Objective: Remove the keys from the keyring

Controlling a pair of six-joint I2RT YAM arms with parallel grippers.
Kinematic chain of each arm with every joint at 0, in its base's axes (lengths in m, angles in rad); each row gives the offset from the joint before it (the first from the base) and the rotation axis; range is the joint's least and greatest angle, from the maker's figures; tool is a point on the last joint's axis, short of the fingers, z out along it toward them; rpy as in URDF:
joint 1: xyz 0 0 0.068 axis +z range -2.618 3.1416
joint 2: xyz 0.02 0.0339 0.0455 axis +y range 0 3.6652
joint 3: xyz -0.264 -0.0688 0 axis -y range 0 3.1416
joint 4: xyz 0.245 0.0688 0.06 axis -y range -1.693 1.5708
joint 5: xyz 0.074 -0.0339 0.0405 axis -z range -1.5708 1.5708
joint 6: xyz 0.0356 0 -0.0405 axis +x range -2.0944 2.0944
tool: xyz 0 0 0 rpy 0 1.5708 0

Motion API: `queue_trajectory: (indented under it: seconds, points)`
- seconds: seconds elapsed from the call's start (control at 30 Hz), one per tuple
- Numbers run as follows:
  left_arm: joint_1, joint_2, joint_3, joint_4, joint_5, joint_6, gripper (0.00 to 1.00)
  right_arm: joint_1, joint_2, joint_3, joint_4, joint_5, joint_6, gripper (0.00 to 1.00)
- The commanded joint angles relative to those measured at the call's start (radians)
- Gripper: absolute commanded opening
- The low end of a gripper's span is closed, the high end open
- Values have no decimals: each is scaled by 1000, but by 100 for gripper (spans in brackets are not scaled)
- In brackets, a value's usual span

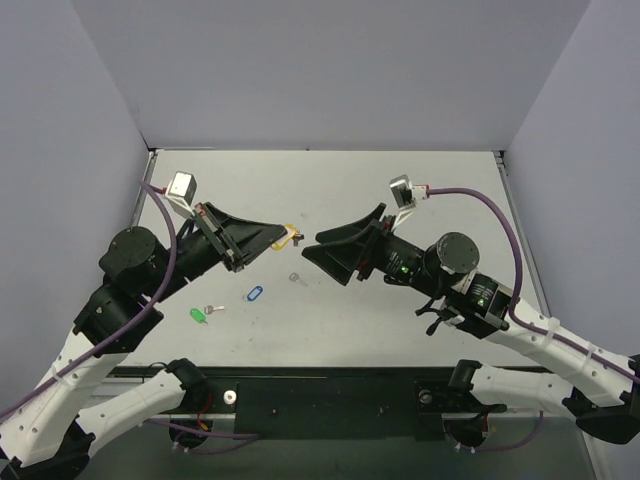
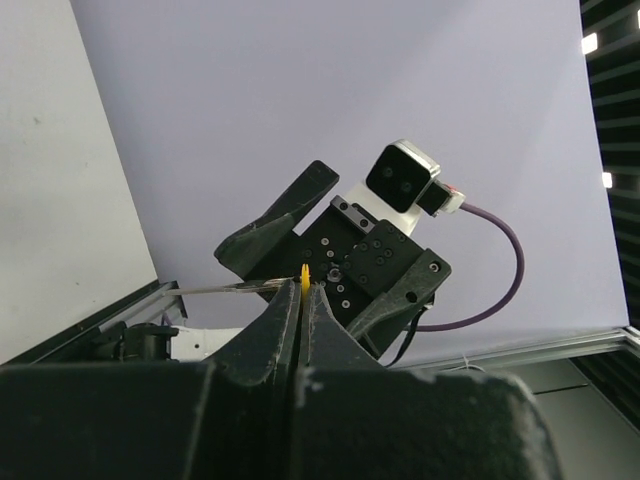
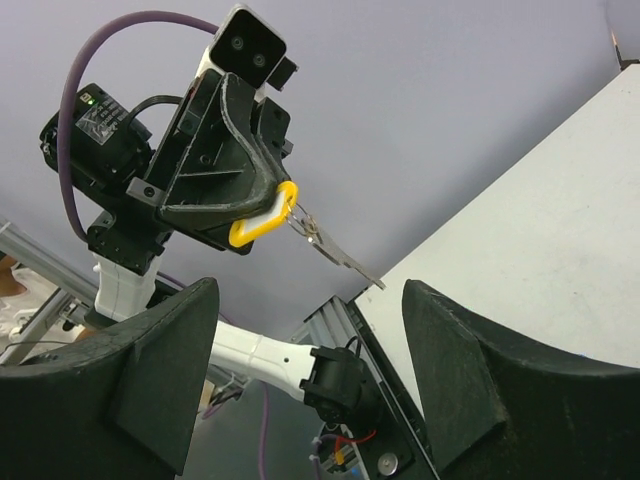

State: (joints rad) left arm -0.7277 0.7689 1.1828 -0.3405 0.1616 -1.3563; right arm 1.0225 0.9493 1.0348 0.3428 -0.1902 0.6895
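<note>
From above, the left gripper (image 1: 270, 238) is pinched shut on the yellow keyring (image 1: 284, 237), holding it above the table (image 1: 400, 200); a small key (image 1: 298, 237) hangs from the tag's far end, towards the right gripper (image 1: 312, 246), whose jaws stand wide apart, just beside the key without touching it; on the table below lie a loose silver key (image 1: 298, 279), a blue tag (image 1: 254, 294) and, nearer the left arm, a green tag (image 1: 198, 315) with its own silver key (image 1: 213, 309) attached. In the left wrist view, the fingers (image 2: 270, 340) press together with only a sliver of the yellow keyring (image 2: 305, 276) showing at their tips; the key (image 2: 235, 288) sticks out to the left as a thin blade; the right gripper faces them from close by. In the right wrist view, its own fingers (image 3: 160, 370) are spread wide with nothing between them; straight ahead the left gripper (image 3: 255, 215) clamps the yellow tag (image 3: 262, 222), the thin metal ring (image 3: 300, 215) sits at the tag's free end, and the key (image 3: 342, 257) slants down and to the right from it, in the air.
</note>
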Motion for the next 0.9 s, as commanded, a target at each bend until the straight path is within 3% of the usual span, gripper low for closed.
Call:
queue_trajectory:
  seconds: [0.0, 0.53, 0.87]
  points:
    - [-6, 7, 72, 32, 33, -44, 0, 7, 20, 60, 123, -34, -41, 67]
    - [-6, 29, 115, 86, 58, -107, 0, 7, 95, 145, 190, -140, -54, 52]
    - [-6, 35, 115, 92, 61, -109, 0, 7, 114, 156, 183, -143, -62, 31]
